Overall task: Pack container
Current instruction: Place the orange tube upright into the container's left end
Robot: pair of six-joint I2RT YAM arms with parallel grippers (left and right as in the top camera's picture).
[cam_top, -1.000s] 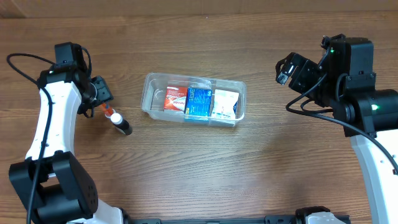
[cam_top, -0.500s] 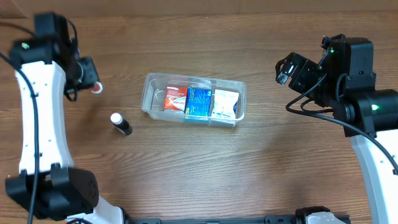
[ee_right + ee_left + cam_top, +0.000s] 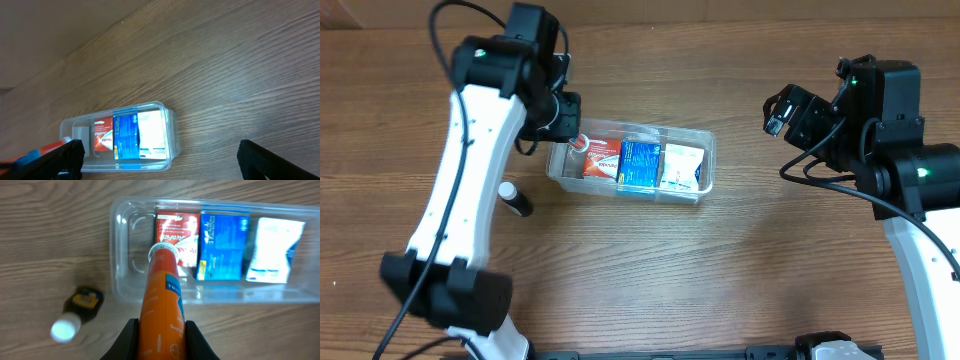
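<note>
L pincer (image 3: pixel 160 339) is clenched on an orange tube (image 3: pixel 163 295), fingers pressed to both its sides. The tube's cap end points fwd of the pincer, over the left end of the clear container (image 3: pixel 116 255). Inside, fwd-right of the cap, I see: red packet (image 3: pixel 176 227), blue packet (image 3: pixel 222 240), white packet (image 3: pixel 275 242). A white-capped bottle (image 3: pixel 75 319) stands on the desk (image 3: pixel 720 280), left of the pincer. R pincer (image 3: pixel 160 160) is released, fingers wide apart, with the container ahead of it, well apart.

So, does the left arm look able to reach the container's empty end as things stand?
Probably yes: the left hand, gripping the orange tube, hangs over the container's bare left end, beside the red packet; nothing blocks it.
</note>
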